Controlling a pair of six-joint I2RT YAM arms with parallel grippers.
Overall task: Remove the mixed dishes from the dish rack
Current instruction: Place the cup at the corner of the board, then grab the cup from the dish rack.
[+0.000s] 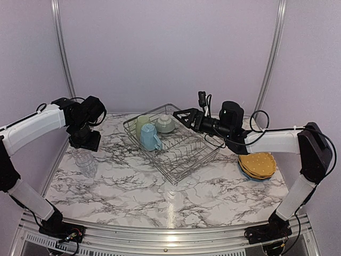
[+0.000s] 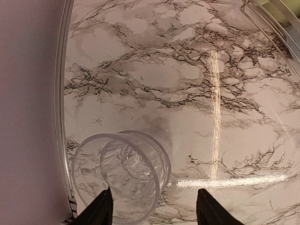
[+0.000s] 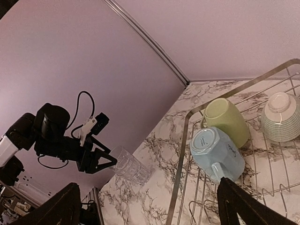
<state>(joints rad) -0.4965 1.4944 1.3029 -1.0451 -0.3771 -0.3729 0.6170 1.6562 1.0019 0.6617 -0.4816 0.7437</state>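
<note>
Clear ribbed glass (image 1: 85, 162) stands left of silver wire rack (image 1: 186, 153), left gripper (image 2: 155, 190) parted above. Wide right gripper (image 3: 149, 183) should grasp light-blue mug (image 3: 215, 150).

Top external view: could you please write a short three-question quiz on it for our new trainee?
1. True or false: the clear glass stands inside the dish rack.
2. What is stacked on the table beside the right arm? A) plates B) bowls C) mugs
3. How many dishes are in the dish rack?
Key: 1. False; it stands on the table by the open left fingers. 2. A. 3. Three: the light blue mug, the pale green cup and the pale green bowl.
</note>
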